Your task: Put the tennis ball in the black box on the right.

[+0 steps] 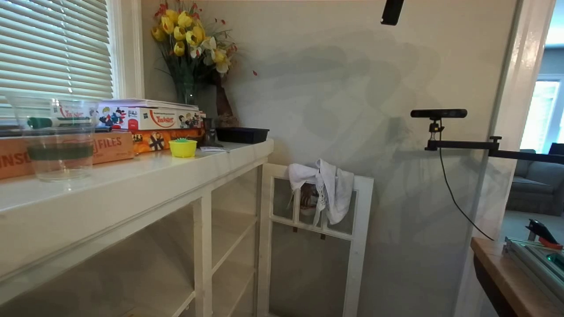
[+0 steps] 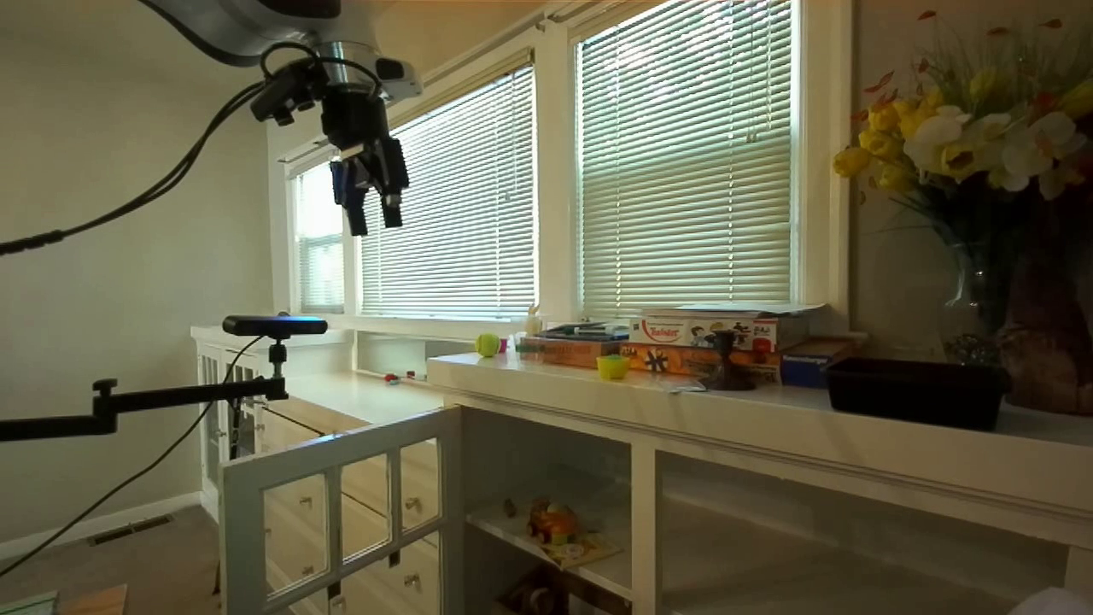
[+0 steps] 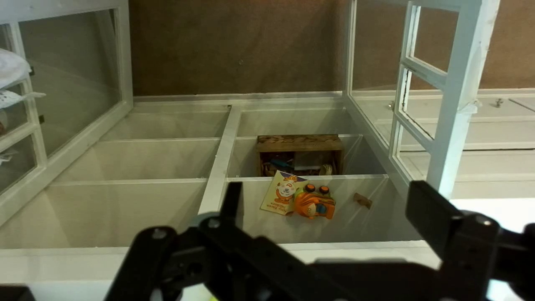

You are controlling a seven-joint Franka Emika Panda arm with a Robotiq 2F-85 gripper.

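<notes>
Tennis ball (image 2: 488, 344) on bench (image 2: 751, 423), near 1 end | below and rightward of claw (image 2: 376, 228) as seen in an exterior view, well apart; depth I can't tell | claw spread, holding nothing | round, no long axis: I judge any approach angle serves
</notes>
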